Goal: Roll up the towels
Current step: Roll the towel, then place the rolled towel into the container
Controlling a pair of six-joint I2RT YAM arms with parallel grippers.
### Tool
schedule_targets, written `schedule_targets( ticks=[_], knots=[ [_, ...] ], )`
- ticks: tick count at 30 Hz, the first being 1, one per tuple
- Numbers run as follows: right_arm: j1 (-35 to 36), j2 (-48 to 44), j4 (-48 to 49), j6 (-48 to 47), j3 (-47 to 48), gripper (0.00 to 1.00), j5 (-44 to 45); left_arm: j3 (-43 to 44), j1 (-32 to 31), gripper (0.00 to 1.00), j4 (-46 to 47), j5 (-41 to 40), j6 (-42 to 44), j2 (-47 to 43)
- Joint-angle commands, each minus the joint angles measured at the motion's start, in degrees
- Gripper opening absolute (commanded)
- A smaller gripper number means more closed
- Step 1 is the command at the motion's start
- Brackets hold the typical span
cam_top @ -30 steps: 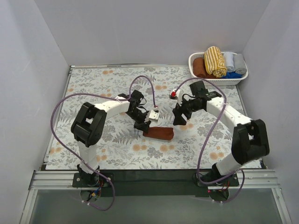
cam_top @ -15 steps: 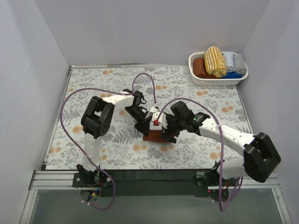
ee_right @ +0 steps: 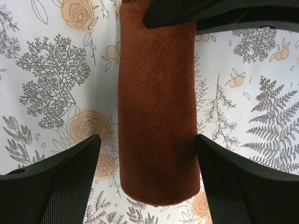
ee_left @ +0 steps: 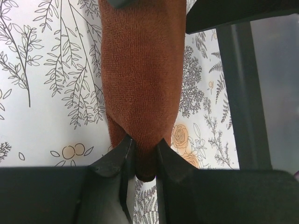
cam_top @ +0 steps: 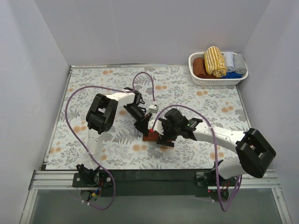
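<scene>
The rust-brown towel lies as a tight roll on the flowered table, its long axis running straight out ahead of the right gripper; that gripper's fingers stand wide apart astride the roll's near end, holding nothing, one pad clear of the cloth, the other just beside it, touching or not I cannot tell; the left gripper faces it from the far end, jaws nearly together, pinching a fold of that end; so both arms are at the roll, yet only the left has it; closing the right would, I judge, take the roll square across its width; open table lies to either side; the yellow striped towel sits, seemingly rolled, in the basket, well beyond both grippers.
</scene>
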Motion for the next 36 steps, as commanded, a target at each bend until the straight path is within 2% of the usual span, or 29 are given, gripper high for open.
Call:
schedule_targets(
  ticks=[1, 7, 13, 15, 16, 17, 19, 20, 25, 26, 27, 28, 29, 31, 32, 33, 35, 36],
  knots=[
    [0.91, 0.56, 3.68, -1.54, -1.15, 0.73, 1.92, 0.75, 0.69, 0.00, -0.71, -5.70, 2.43, 3.15],
    [1.26, 2.32, 7.37, -2.51, -3.70, 0.68, 4.74, 3.12, 1.13, 0.00, -2.12, -5.44, 2.96, 4.82],
    [1.26, 5.13, 8.96, -3.65, -5.11, 0.50, 5.53, 4.62, 1.92, 0.00, -2.38, -5.09, 2.96, 5.97],
    [1.26, 5.75, 9.31, -3.57, -5.55, 0.39, 5.44, 4.80, 2.19, 0.02, -2.21, -4.74, 2.52, 6.06],
    [1.26, 6.36, 9.31, -3.39, -5.64, 0.34, 5.44, 4.80, 2.45, 0.11, -1.60, -4.56, 2.35, 5.88],
    [1.17, 6.71, 9.40, -2.96, -5.64, 0.20, 5.44, 4.80, 2.63, 0.17, -1.16, -4.56, 2.00, 5.53],
    [1.00, 7.33, 9.14, -1.46, -5.81, 0.04, 5.53, 4.36, 3.41, 0.27, 0.42, -4.38, 0.25, 3.52],
    [0.21, 7.59, 8.96, -0.76, -5.73, 0.01, 5.01, 3.75, 3.94, 0.40, 2.43, -4.47, -0.63, 2.55],
    [-4.00, 6.20, 0.36, 3.63, -1.61, 0.01, -1.14, 3.39, 10.95, 0.52, 9.47, -6.23, -6.43, -6.31],
    [-4.88, 5.06, -0.70, 4.25, -0.81, 0.01, -2.98, 3.74, 12.20, 0.76, 11.92, -6.67, -9.05, -7.82],
    [-6.98, 4.61, -2.71, 4.95, 0.24, 0.01, -3.95, 3.83, 13.34, 0.77, 13.86, -6.93, -11.34, -9.40],
    [-8.39, 4.00, -3.77, 5.66, 2.69, 0.01, -4.92, 3.39, 15.27, 0.77, 19.71, -8.67, -13.98, -13.94],
    [-9.89, 3.99, -4.74, 7.40, 4.54, 0.01, -7.54, 2.69, 15.81, 0.77, 23.86, -11.21, -21.48, -16.16],
    [-15.42, 4.17, -7.91, 9.60, 8.14, 0.01, -10.97, -0.64, 15.90, 0.81, 31.60, -22.68, -26.55, -21.08],
    [-19.70, 4.08, -8.26, 12.49, 11.99, 0.01, -15.26, -1.52, 15.99, 0.83, 37.64, -25.62, -30.31, -25.02],
    [-21.57, 4.17, -8.27, 14.17, 13.59, 0.01, -16.69, -2.49, 15.99, 0.85, 39.52, -27.22, -31.48, -26.54],
    [-25.00, 5.04, -8.00, 15.94, 19.29, 0.01, -17.50, -1.98, 15.99, 0.98, 41.47, -27.85, -33.42, -28.13],
    [-26.06, 5.57, -7.65, 17.25, 21.59, 0.01, -16.98, -1.54, 15.90, 0.98, 41.48, -27.50, -36.04, -28.74]
  ],
)
